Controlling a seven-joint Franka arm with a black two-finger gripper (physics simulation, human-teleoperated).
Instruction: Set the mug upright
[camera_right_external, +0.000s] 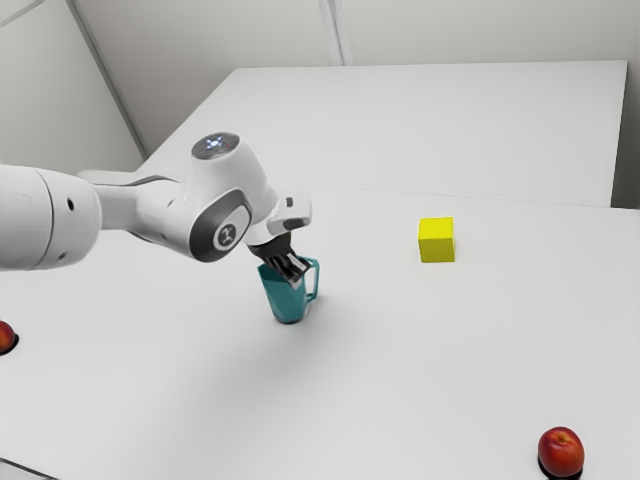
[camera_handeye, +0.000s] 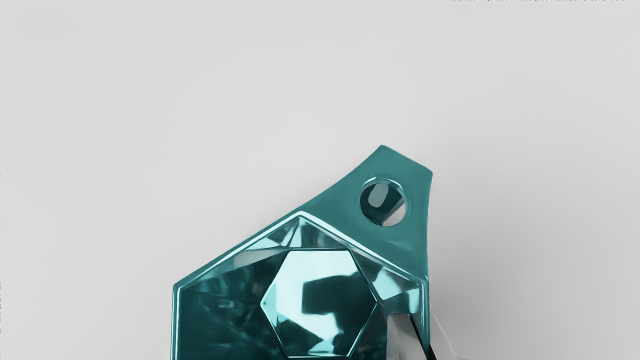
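Mug (camera_right_external: 284, 299) sits base-down, well in from the edges of the table (camera_right_external: 450, 350) – gripper (camera_handeye: 420, 322) clamped across its rim wall near the handle (camera_handeye: 345, 200) – likely rigid, light and slick, making that flat wall a suitable grip point.

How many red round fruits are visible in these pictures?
2. The first fruit is at the exterior view's left edge, partly cut off; the second fruit is near its bottom right corner. The arm may hide others.
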